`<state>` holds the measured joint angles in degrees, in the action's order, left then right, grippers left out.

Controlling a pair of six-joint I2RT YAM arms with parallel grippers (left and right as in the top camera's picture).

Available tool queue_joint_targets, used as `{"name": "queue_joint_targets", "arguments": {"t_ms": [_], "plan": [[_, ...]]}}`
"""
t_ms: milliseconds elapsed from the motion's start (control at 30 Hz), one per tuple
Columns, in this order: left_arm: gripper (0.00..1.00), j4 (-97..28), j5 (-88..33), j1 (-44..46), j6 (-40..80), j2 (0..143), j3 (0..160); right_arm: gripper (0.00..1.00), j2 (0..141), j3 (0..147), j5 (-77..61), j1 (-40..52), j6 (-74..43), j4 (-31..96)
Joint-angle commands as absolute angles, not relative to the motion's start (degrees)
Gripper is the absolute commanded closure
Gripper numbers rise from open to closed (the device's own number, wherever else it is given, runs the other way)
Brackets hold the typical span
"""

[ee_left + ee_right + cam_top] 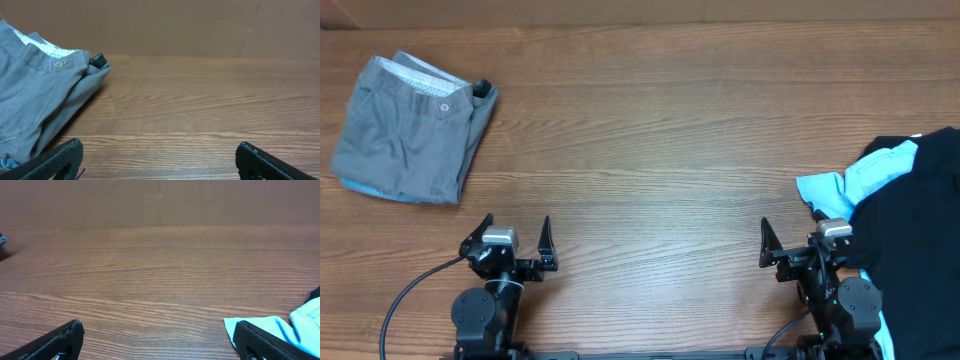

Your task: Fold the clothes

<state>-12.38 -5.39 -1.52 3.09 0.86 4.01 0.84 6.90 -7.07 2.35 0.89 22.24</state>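
Note:
Folded grey shorts [412, 130] lie at the far left of the wooden table [650, 140]; they also show at the left of the left wrist view [40, 95]. A pile of unfolded clothes lies at the right edge: a black garment [915, 230] over a light blue one [850, 180], whose corner shows in the right wrist view [260, 327]. My left gripper [512, 235] is open and empty near the front edge, right of the shorts. My right gripper [800, 240] is open and empty, its right finger beside the light blue cloth.
A brown wall [175, 25] stands behind the table's far edge. Bare wood stretches between the shorts and the pile.

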Motion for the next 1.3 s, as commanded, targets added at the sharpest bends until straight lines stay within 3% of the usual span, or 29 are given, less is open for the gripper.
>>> {"name": "queue_joint_targets", "arguments": {"t_ms": [0, 1067, 1267], "plan": [[0.00, -12.1, -5.6, -1.8, 4.3, 0.4, 3.7, 0.00, 0.2, 6.6, -7.0, 2.6, 1.1, 21.9], [0.00, -11.9, -5.8, -1.8, 4.3, 0.4, 3.7, 0.00, 0.2, 6.6, -7.0, 2.6, 1.1, 21.1], [0.00, -11.8, -13.2, -1.8, 9.3, 0.4, 3.7, 0.00, 0.2, 6.6, -9.0, 2.6, 1.0, 22.0]]}}
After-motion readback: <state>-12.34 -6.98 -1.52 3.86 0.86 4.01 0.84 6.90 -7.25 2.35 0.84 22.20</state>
